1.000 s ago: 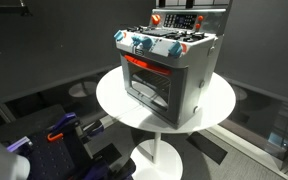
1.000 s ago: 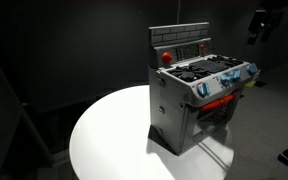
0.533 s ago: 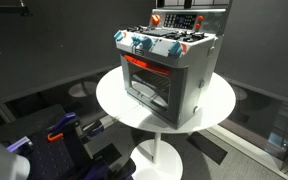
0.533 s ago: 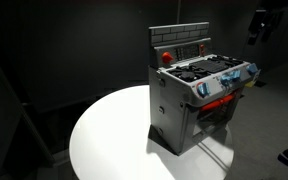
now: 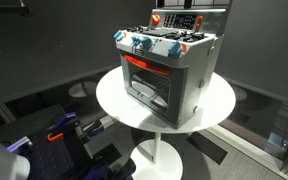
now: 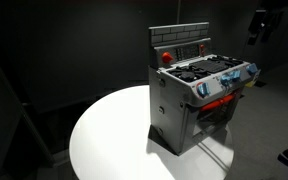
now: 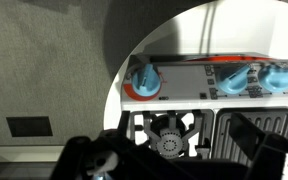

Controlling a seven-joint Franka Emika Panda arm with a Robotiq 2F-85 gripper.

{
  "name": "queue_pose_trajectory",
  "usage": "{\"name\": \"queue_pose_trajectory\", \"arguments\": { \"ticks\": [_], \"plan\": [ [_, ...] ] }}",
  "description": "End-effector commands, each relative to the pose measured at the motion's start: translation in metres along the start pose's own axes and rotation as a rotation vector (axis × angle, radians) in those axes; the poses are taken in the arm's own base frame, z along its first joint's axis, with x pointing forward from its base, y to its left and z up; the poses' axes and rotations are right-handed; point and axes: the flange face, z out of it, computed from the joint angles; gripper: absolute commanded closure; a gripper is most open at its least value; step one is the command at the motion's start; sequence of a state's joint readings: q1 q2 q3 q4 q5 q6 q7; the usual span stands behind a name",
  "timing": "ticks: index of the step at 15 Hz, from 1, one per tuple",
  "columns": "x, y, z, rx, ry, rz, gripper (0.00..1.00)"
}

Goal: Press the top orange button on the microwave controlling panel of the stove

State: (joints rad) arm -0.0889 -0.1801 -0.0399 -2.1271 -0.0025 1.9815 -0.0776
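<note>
The grey toy stove stands on a round white table and shows in both exterior views. Its dark upright microwave controlling panel rises at the back, with an orange-red button at its end; the panel also shows in an exterior view. The wrist view looks down on the stove top: white-and-blue knobs and a burner. My gripper hangs above the burners, its dark fingers apart and empty. The panel is out of the wrist view. The gripper's fingertips show at the top edge of one exterior view.
The oven window has orange trim. The table's white top spreads out beside the stove. Blue and dark equipment sits low beside the table.
</note>
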Motion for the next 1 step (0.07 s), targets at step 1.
{"name": "queue_pose_trajectory", "arguments": {
  "ticks": [1],
  "plan": [
    [0.0001,0.0001,-0.0004,0.0,-0.001,0.0,0.0]
  ]
}}
